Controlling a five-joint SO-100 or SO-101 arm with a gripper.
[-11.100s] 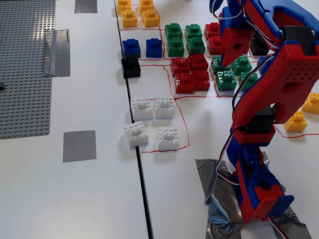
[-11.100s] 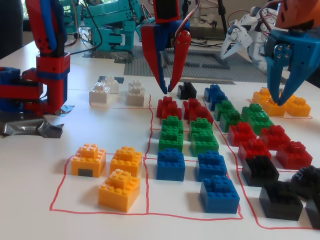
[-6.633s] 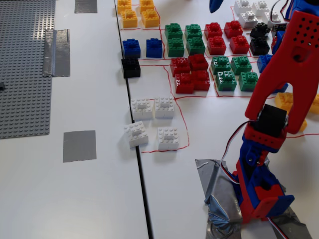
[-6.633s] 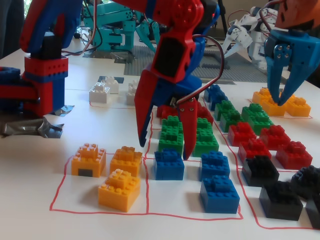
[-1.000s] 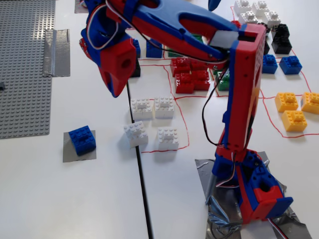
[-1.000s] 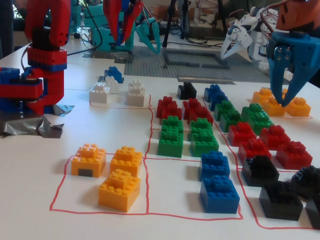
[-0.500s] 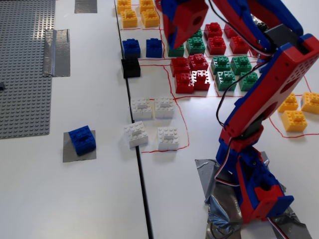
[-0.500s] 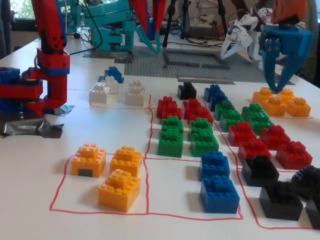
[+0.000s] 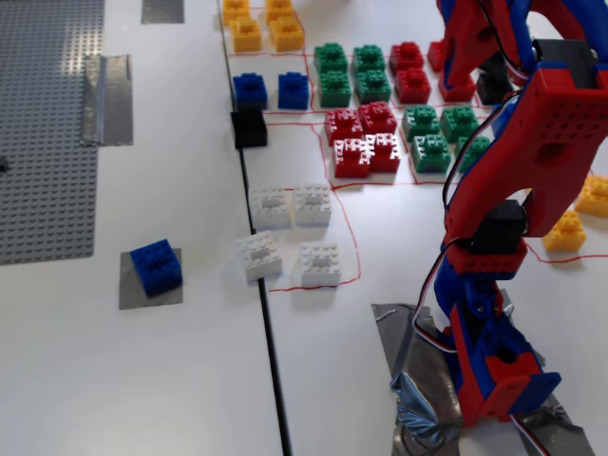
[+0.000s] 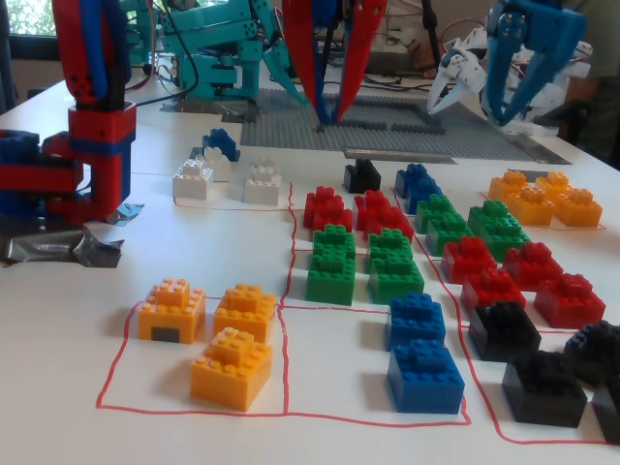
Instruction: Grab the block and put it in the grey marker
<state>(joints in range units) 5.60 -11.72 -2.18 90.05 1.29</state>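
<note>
A blue block [image 9: 157, 266] sits on a small grey tape square [image 9: 133, 290] on the left table; in the other fixed view the block [image 10: 221, 143] shows behind the white blocks. My red-and-blue arm stands at the right in a fixed view [image 9: 494, 285]. Its gripper [image 9: 463, 66] hangs over the red and green blocks, far from the blue block. In the other fixed view the gripper [image 10: 330, 118] points down in front of the grey baseplate, its fingertips together, and I see nothing in it.
Sorted blocks lie in red-outlined fields: orange [image 10: 228, 329], green [image 10: 334, 262], red [image 10: 329, 208], white [image 9: 290, 233], blue [image 10: 421, 344], black [image 10: 504, 329]. One black block [image 9: 249, 126] stands alone. A grey baseplate [image 9: 47, 123] lies far left. Other arms [image 10: 523, 58] stand behind.
</note>
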